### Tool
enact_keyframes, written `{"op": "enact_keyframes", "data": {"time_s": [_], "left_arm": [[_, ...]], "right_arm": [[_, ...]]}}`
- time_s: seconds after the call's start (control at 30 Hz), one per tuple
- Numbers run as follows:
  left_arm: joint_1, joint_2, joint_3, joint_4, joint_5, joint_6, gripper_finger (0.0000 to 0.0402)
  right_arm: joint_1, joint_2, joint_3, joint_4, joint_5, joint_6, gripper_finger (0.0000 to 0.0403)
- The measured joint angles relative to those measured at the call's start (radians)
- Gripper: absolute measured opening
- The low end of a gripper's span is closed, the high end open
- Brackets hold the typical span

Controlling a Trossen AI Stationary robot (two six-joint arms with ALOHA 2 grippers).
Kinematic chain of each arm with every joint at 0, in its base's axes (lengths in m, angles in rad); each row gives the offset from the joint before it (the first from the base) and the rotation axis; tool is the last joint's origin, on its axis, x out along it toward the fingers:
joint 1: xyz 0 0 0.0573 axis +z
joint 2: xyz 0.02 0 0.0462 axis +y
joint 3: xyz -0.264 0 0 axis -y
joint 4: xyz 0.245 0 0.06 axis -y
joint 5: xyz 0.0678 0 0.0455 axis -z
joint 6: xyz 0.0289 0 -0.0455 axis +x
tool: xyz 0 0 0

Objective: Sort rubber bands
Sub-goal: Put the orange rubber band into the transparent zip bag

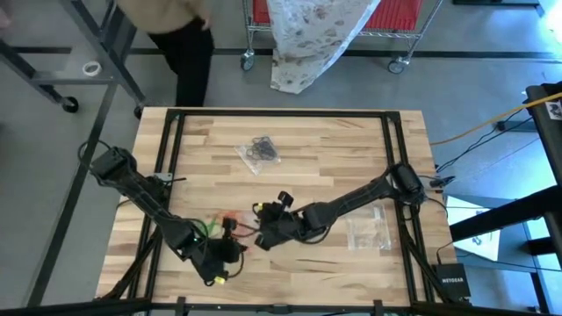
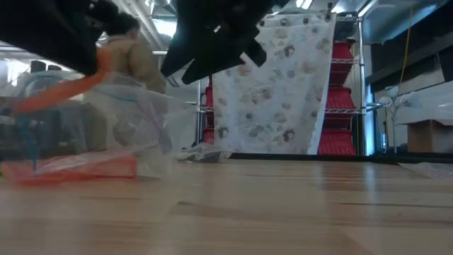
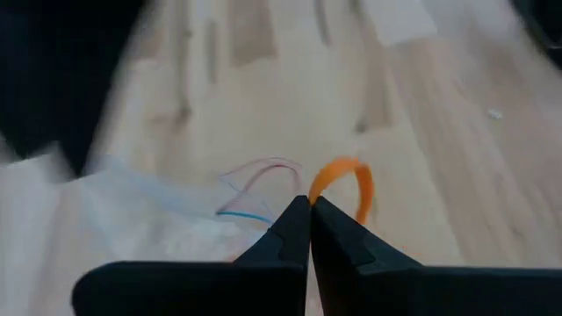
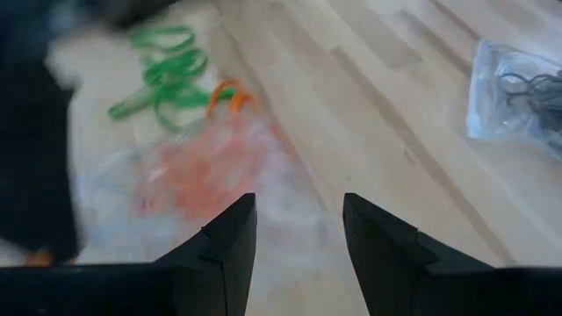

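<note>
My left gripper (image 3: 309,204) is shut on one orange rubber band (image 3: 341,181), near the table's near edge (image 1: 226,239). In the low view that band (image 2: 62,89) hangs over a clear bag of orange-red bands (image 2: 78,167) lying on the table. My right gripper (image 4: 299,219) is open and stands just above this bag (image 4: 206,167), touching nothing that I can see. Loose green bands (image 4: 167,75) and another orange band (image 4: 228,95) lie on the wood beyond the bag. A second clear bag holding black bands (image 1: 259,151) lies toward the far edge. My left gripper pinches the orange band by one end of its loop (image 3: 318,188), right at the fingertips. The rest of the loop arches out past the fingers. The band is lifted clear of the table and of the bag below it.
A third clear bag (image 1: 369,230) lies flat near the table's right edge. A dark frame (image 1: 386,140) runs round the tabletop. A person (image 1: 180,35) stands beyond the far edge, next to a wire cart draped with patterned cloth (image 1: 307,39).
</note>
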State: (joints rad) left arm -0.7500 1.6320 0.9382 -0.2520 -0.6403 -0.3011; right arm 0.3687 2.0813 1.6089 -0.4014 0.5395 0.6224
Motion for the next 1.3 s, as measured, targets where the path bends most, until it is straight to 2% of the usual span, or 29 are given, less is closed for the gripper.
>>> {"op": "enact_keyframes", "data": {"time_s": [0.1, 0.2, 0.6, 0.8, 1.07, 1.3], "left_arm": [[0.015, 0.019, 0.000, 0.018, 0.098, 0.035, 0.0001], [0.024, 0.041, 0.000, 0.009, 0.103, 0.027, 0.0001], [0.037, 0.037, 0.025, -0.130, -0.151, -0.061, 0.0001], [0.038, 0.037, 0.056, -0.264, -0.240, -0.022, 0.0001], [0.041, 0.036, 0.051, -0.267, -0.244, 0.314, 0.0001], [0.047, 0.036, 0.051, -0.342, -0.243, 0.456, 0.0001]], "right_arm": [[-0.012, 0.000, -0.015, 0.044, 0.001, 0.003, 0.0163], [-0.012, 0.000, -0.028, 0.060, 0.011, 0.003, 0.0163], [-0.010, 0.000, -0.031, 0.062, 0.047, 0.004, 0.0163], [-0.009, 0.000, -0.031, 0.064, 0.052, 0.005, 0.0163], [-0.009, 0.000, -0.031, 0.064, 0.053, 0.005, 0.0163], [-0.009, 0.000, -0.031, 0.065, 0.052, 0.005, 0.0163]]}}
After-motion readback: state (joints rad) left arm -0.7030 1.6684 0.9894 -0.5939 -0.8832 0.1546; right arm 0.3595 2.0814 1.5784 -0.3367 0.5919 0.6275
